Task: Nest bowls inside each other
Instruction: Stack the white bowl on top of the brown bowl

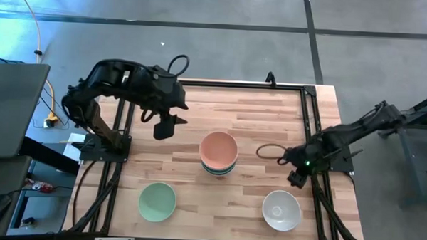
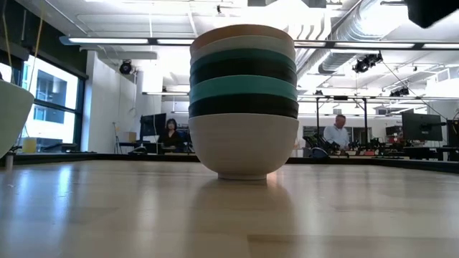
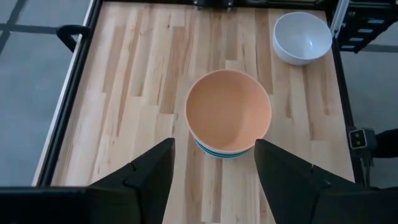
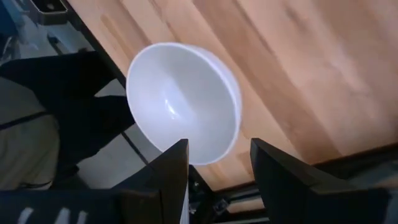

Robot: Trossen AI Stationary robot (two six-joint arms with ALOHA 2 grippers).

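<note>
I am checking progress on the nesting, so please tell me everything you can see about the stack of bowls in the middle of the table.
The stack of smooth round bowls stands upright near the middle of the wooden table. A white bowl at the bottom rests on the wood; above it show dark, teal, dark and pale rims, with a peach bowl on top, empty. Nothing else touches it; the open left gripper hovers beside it.

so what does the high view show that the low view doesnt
Only the high view: the mint bowl and white bowl both standing loose in full view, the open left gripper behind the stack, and the right gripper at the table's right edge. Only the low view: the stack's layers, white base up through black and teal, plus people in the room. Both: the stack with the peach bowl on top.
</note>
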